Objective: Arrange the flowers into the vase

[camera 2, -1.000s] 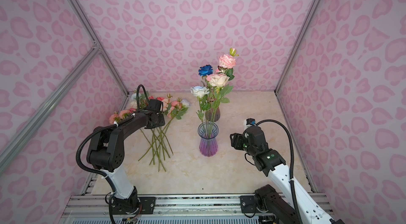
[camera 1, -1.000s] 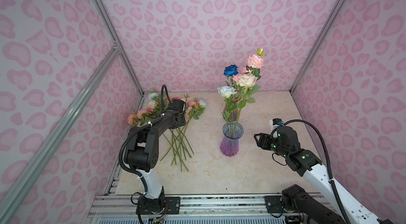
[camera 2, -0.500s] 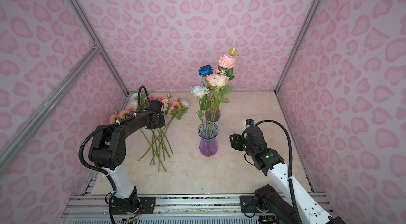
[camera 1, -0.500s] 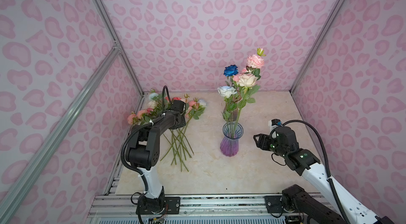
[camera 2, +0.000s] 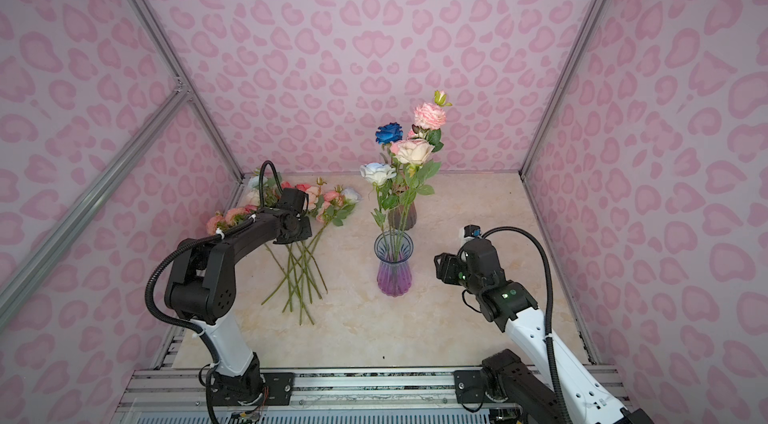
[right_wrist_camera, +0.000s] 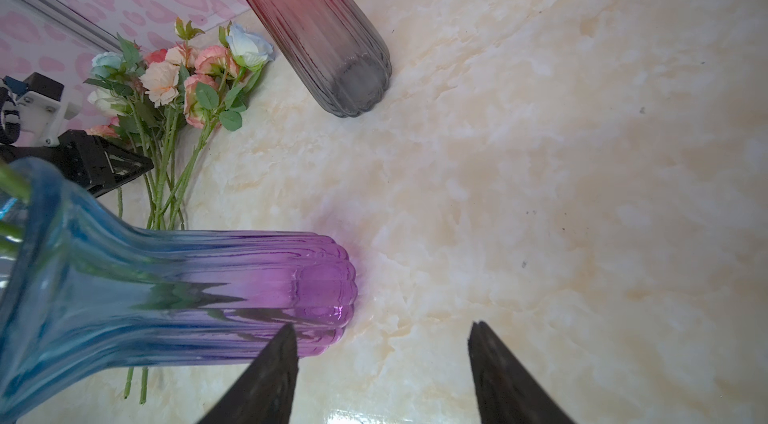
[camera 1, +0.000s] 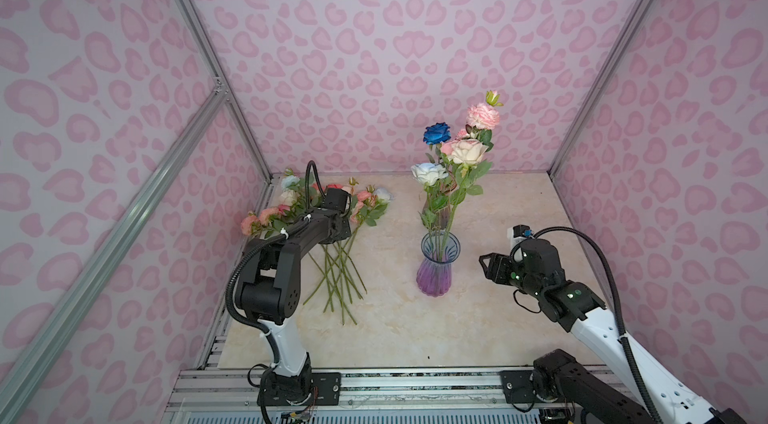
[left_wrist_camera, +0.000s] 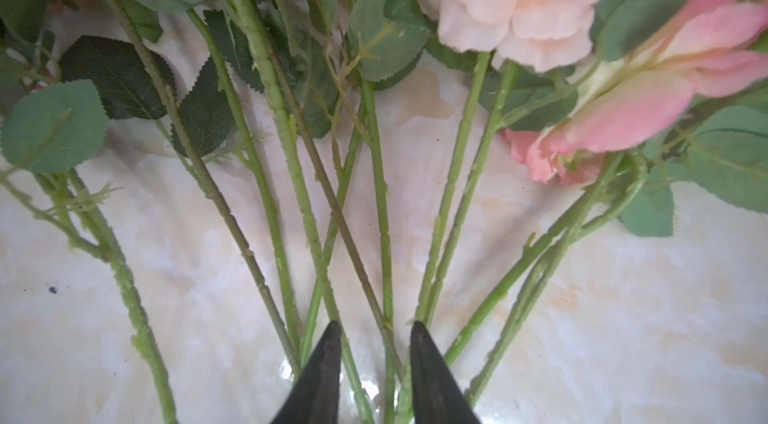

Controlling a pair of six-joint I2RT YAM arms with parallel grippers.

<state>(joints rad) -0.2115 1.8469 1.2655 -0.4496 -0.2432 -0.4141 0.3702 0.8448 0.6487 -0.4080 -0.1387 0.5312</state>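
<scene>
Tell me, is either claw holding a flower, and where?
The right gripper is open and empty. The left gripper straddles a few bare rose stems lying on the table, below their leaves; whether it actually clamps them cannot be told.

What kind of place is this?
Probably a robot data-collection booth, not a home: pink-print walls on an aluminium frame, left arm and right arm bolted to a front rail, marble-look tabletop.

Black-and-white jointed left arm (camera 1: 272, 276) and right arm (camera 1: 582, 309)
Ribbed black cables (camera 1: 603, 260) ran along both; small green lights (camera 1: 575, 295) marked the right
</scene>
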